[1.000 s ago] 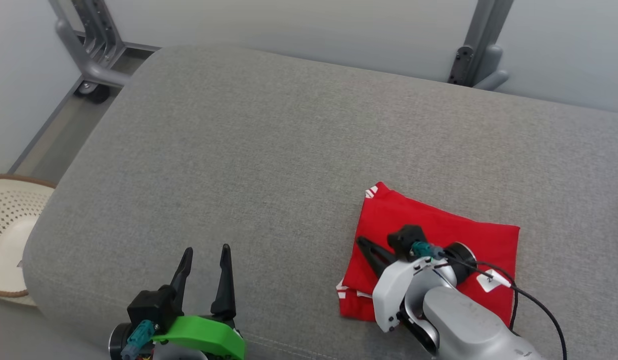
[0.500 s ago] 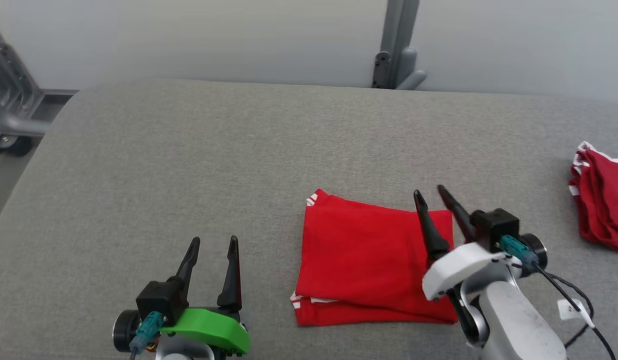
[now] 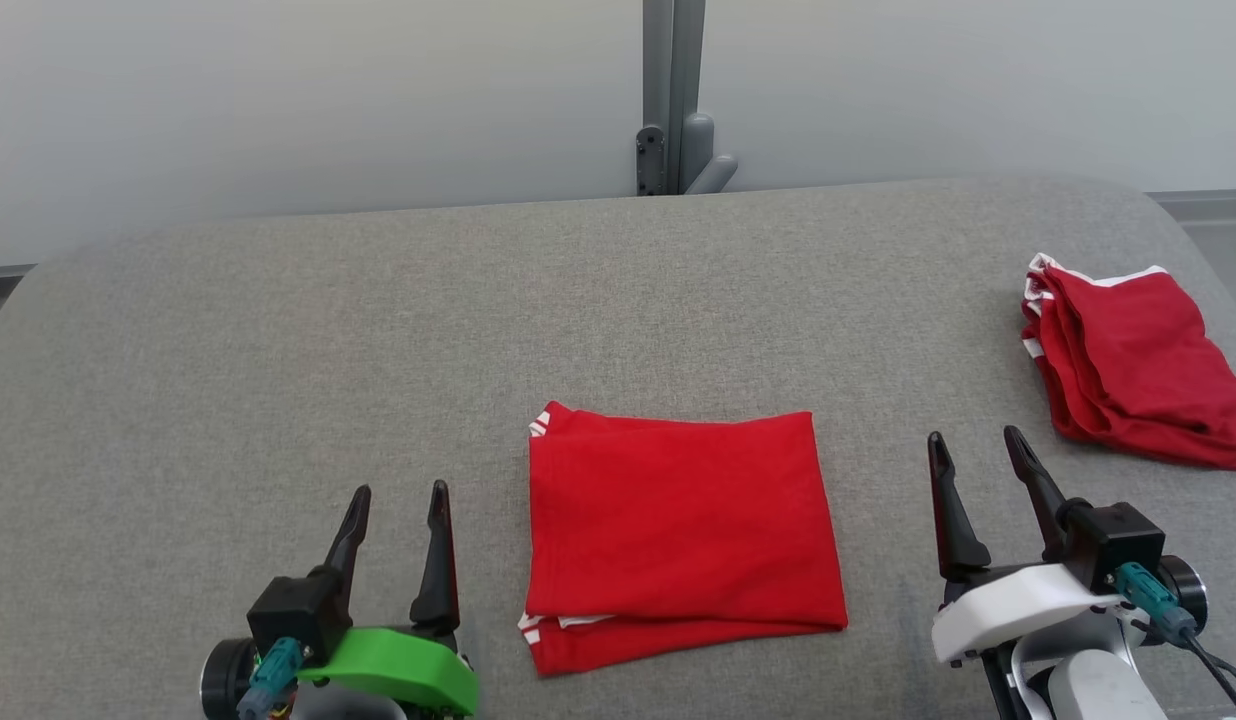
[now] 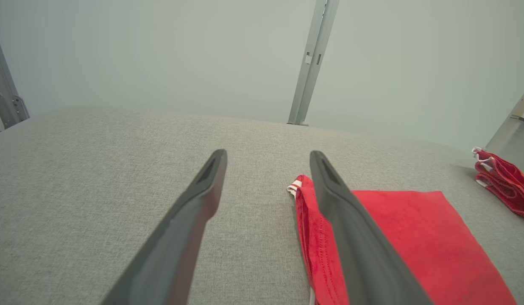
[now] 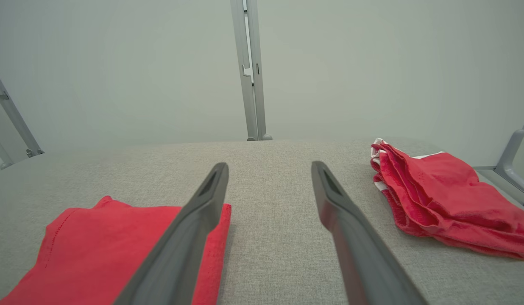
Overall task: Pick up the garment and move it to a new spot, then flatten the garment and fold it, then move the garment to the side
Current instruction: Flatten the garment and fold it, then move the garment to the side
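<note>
Head view: folded red garment (image 3: 678, 520) lies flat on grey cushion (image 3: 378, 350), between both grippers.
Left gripper (image 3: 400, 488): fingers apart, empty.
Right gripper (image 3: 973, 434): fingers apart, empty.
Handling: probably light and floppy; pinch all layers at one edge.

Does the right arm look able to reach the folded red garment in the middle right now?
Probably yes. The right arm sits beside the folded garment, jaws open and empty, with bare grey cushion between them; the other red pile lies farther right.
</note>
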Controlling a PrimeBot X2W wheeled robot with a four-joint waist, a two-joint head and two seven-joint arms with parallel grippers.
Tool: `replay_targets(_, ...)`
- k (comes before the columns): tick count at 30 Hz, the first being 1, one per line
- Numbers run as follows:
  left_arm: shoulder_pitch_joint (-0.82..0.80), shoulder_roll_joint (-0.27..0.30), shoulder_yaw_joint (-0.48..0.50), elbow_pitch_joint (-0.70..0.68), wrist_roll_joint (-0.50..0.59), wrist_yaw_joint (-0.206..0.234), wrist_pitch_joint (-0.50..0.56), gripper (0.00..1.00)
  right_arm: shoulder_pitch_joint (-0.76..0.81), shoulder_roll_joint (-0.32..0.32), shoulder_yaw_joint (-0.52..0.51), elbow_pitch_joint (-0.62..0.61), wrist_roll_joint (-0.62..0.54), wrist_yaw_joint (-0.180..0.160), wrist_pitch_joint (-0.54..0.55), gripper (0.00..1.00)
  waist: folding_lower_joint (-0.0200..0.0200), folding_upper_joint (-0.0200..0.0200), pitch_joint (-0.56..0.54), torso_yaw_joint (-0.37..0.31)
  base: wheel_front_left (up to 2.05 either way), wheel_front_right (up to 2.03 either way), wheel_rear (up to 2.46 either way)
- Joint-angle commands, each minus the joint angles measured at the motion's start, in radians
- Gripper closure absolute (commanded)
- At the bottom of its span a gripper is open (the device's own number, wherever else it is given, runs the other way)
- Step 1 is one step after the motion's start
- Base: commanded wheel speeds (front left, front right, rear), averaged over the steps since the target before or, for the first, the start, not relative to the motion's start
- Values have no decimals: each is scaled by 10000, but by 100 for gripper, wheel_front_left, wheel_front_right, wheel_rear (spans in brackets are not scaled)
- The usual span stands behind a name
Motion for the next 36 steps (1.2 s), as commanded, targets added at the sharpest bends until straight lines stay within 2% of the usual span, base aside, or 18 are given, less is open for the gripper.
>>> replay_targets(1,183,22,72,-17,26,39,-21,0,146,-7,1,-145,73,-3,-27,0,0,-1,-39,-37,0,0,0)
replay_targets(12,711,20,547,-152,355,-33,-20,0,1047,-13,121,-1043,604,-4,-27,0,0,-1,-226,87,0,0,0)
replay_targets(29,778,22,488,-192,360,-13,-21,0,1108,-13,132,-839,435,-3,-27,0,0,-1,-334,159,0,0,0)
replay_targets(36,773,20,461,-187,344,-11,-21,0,911,-11,154,-670,336,-3,351,0,0,-1,-297,189,0,0,0)
